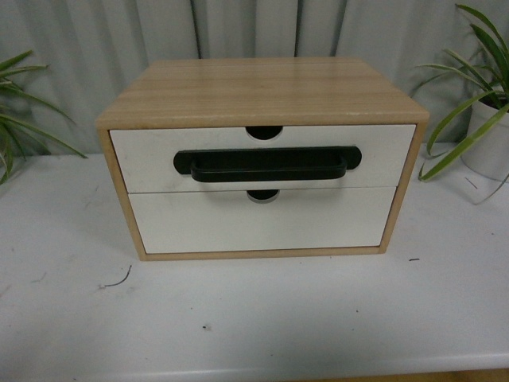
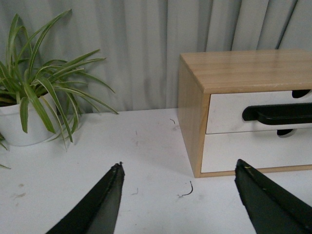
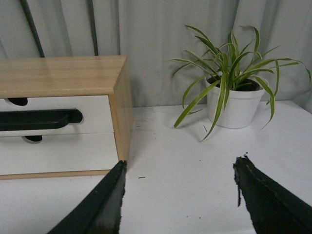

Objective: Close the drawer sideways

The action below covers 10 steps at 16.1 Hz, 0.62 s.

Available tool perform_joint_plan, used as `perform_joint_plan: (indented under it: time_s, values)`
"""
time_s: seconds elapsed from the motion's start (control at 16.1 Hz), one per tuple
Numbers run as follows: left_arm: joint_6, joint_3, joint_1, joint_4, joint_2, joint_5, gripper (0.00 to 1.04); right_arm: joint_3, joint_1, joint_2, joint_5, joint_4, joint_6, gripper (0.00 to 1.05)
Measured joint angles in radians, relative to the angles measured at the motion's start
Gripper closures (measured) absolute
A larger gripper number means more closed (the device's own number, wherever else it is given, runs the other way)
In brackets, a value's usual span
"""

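While both arms sit low and near you, each wrist view shows its own fingers spread wide with nothing between them: the left end effector point(image 2: 178, 195) hangs over bare worktop point(image 1: 262, 318) off the cabinet's left corner; the right end effector point(image 3: 178, 192) does the same off the right corner; neither touches anything. Farther on stands the wooden cabinet point(image 1: 262, 87), and the drawer point(image 1: 262, 159) you want is the upper one, white-fronted, with the long black bar handle point(image 1: 266, 165) under its half-round notch point(image 1: 263, 131); below it is a plain lower drawer point(image 1: 262, 221) with no handle. From the front its face looks about level with the frame, so you may have little or no travel left; check before pushing. Expect a light, stiff box on plain runners, likely to slide easily; press flat on the white face beside the handle, squarely, since the small cabinet itself could skid. Behind, a potted plant point(image 3: 239, 105) flanks each side before the curtain point(image 1: 238, 32).
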Motion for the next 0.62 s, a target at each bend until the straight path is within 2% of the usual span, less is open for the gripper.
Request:
perform_joint_plan:
  time_s: [0.12,0.19,0.62]
  values:
    - [0.000,0.000,0.000,0.000,0.000,0.000,0.09,0.000,0.000,0.000,0.000,0.000,0.000,0.18]
    - [0.000,0.000,0.000,0.000,0.000,0.000,0.06,0.000,0.000,0.000,0.000,0.000,0.000,0.05]
    - [0.000,0.000,0.000,0.000,0.000,0.000,0.07,0.000,0.000,0.000,0.000,0.000,0.000,0.06]
